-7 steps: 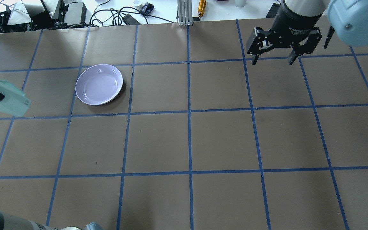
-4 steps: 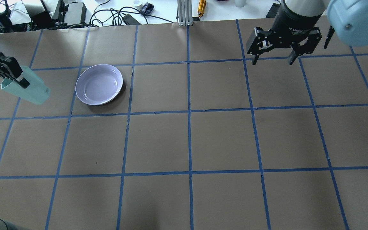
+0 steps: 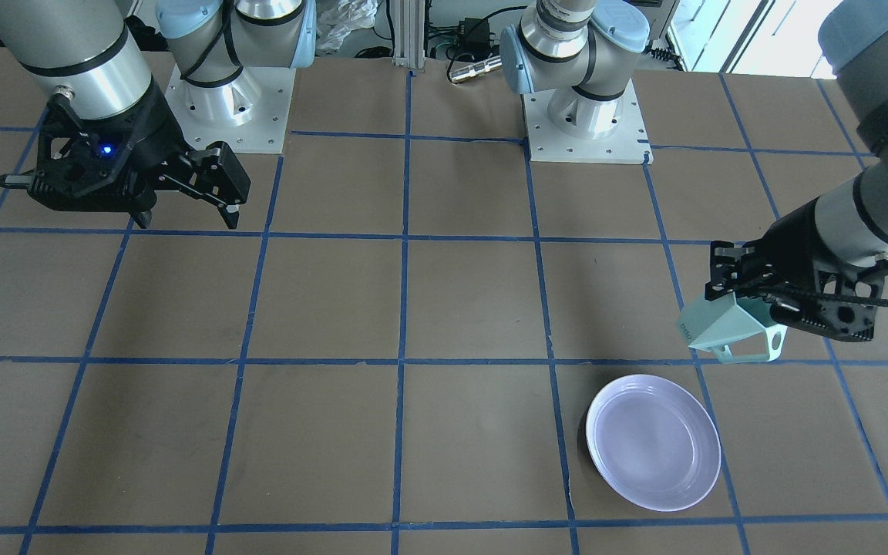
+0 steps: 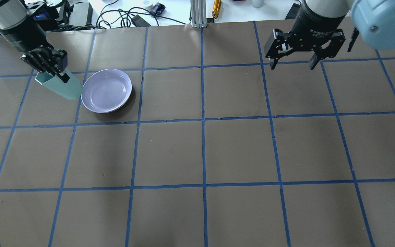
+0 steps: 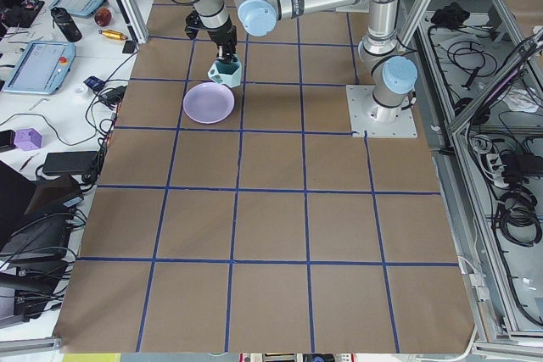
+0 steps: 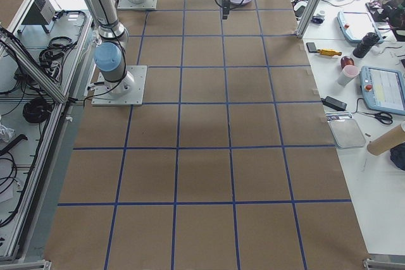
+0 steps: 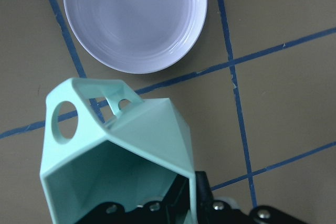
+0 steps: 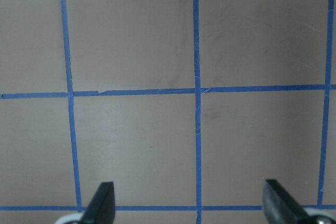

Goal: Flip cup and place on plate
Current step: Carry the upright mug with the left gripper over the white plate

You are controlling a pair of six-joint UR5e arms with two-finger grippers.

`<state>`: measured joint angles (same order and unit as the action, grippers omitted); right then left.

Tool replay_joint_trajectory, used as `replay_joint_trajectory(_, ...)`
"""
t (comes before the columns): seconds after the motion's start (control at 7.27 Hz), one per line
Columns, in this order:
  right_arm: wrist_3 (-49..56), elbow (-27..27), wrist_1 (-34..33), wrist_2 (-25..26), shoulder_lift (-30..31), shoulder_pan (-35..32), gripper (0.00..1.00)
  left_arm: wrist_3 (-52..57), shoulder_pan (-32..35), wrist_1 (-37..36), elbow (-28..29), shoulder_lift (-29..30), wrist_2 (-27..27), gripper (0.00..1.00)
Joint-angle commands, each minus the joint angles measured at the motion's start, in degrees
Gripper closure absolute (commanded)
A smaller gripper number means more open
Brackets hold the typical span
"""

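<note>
Left jaws: I am reading the left gripper (image 4: 60, 76) as clenched on one wall of the cup (image 4: 62, 88), with one finger inside the mouth and the other against the outer facet.
Right jaws: the right gripper (image 4: 292, 66) is hanging released and empty, with both fingers spread over bare paper at about 2 o'clock on the table in the overhead view.
Cup attitude: the cup is hanging tilted off the surface, mouth toward the wrist, lettered base leading, handle on the far side from the fingers.
Cup location: in the overhead view it is sitting at 9 o'clock of the plate (image 4: 106, 91), just beside the rim; the front-facing view is showing a gap, so I am judging it not yet over the plate.
Progress: I am judging the pickup done and the flip partly done. Levelling the cup upright, carrying it over the plate centre, lowering and releasing are remaining.
Surface: the table (image 4: 238, 151) is showing brown paper divided by blue tape lines (image 4: 202, 137).
Room: cables (image 4: 122, 15) and an aluminium post (image 4: 197, 13) are lying past the 12 o'clock edge.
</note>
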<state>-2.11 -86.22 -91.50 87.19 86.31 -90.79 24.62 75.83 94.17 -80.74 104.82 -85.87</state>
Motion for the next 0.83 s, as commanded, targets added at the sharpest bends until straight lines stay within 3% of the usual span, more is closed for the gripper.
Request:
replay_joint_trajectory(0.0,0.0,0.0,0.0,0.0,0.0,0.0,0.0,-6.5,3.26,-10.98,-6.6,-1.02,-1.22,1.0)
replay_joint_trajectory(0.28,-0.09,0.0,0.0,0.0,0.0,0.0,0.0,-6.69,5.19,-16.18,-9.17,-0.24,-4.56,1.0)
replay_joint_trajectory(0.69,0.0,0.0,0.0,0.0,0.0,0.0,0.0,-5.73,7.22,-19.89,-9.26,2.74,-4.57,1.0)
